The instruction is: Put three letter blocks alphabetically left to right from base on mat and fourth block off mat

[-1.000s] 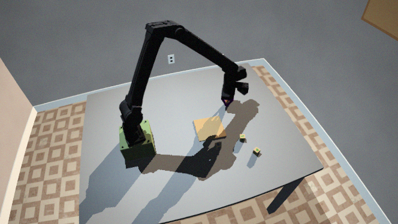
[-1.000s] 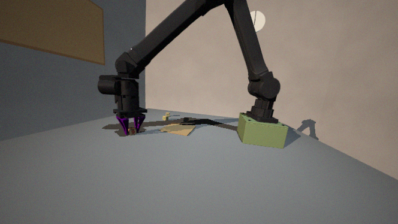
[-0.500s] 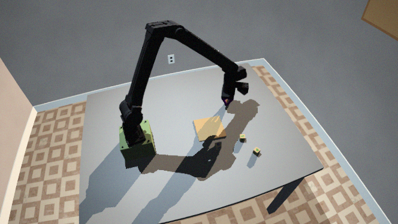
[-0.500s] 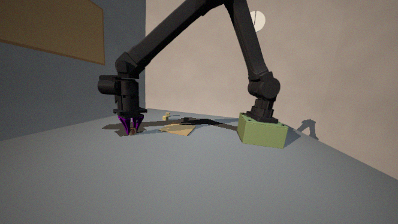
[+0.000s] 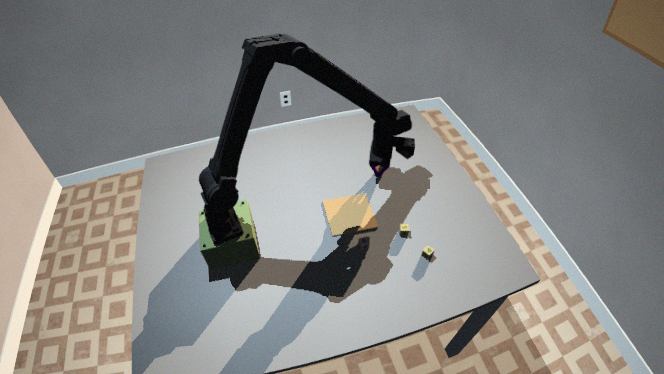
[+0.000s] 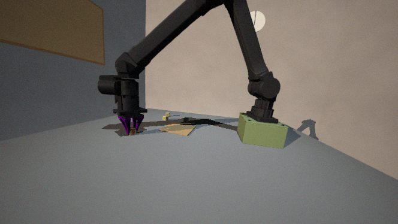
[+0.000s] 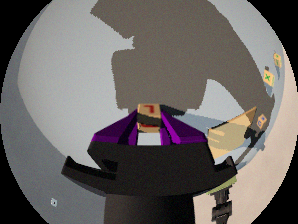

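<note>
Directions are taken from the mat's centre as the top view is seen, with twelve at its upper edge. At nine o'clock, well apart, the green base (image 5: 253, 235) (image 6: 265, 136) is partly covered by the arm's foot. The tan mat (image 5: 345, 212) (image 6: 180, 129) (image 7: 227, 135) lies flat on the worktop (image 5: 300, 150) (image 6: 192, 179) (image 7: 60, 85), crossed by shadow. At five o'clock, just beside it, a shaded block (image 5: 364, 243) (image 6: 186, 120) (image 7: 261, 121) is almost lost in the dark from above; a bluish mark is made out in the wrist view. At one o'clock, off the mat, the purple jaws (image 5: 378, 178) (image 6: 133, 131) are narrowed onto a red-lettered block (image 5: 379, 169) (image 6: 133, 131) (image 7: 149, 109). Its letter is partly hidden, and whether its underside is touching the worktop cannot be told. Between three and four o'clock, a nearer green-marked block (image 5: 404, 230) (image 6: 165, 118) (image 7: 268, 77) is seen. Farther out at four, a second green-marked block (image 5: 428, 252) (image 6: 167, 114) (image 7: 277, 60) is shown too small to be read surely.

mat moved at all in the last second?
No. The mat sits at the same spot relative to the green base in both outside views.
</note>
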`<action>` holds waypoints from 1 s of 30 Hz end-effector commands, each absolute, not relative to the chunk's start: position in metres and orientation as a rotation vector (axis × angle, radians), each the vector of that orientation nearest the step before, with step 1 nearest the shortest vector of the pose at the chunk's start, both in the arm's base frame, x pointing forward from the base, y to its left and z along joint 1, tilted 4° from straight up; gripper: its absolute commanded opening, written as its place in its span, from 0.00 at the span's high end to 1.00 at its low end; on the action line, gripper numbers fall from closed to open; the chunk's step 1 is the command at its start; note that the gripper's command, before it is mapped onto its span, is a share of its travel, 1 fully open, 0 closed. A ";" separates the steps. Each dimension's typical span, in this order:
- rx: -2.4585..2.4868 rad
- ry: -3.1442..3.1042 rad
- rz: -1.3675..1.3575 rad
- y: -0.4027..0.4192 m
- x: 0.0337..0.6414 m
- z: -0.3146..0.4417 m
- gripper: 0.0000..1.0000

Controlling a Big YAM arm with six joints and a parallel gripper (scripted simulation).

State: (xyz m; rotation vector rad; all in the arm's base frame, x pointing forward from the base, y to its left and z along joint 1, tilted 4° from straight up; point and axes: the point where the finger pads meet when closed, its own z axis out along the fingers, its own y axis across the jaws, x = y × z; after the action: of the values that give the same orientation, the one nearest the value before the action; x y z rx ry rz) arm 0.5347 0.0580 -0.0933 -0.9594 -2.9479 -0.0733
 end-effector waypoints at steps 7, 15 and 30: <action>-0.973 -2.978 -0.094 0.062 0.542 -0.083 0.80; -0.982 -3.004 -0.113 0.056 0.557 -0.038 0.80; -0.974 -3.015 -0.117 0.050 0.562 0.038 0.80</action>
State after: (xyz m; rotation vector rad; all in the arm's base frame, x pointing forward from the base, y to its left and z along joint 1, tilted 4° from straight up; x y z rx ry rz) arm 0.5290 0.0536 -0.0005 -0.9621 -2.9457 -0.0726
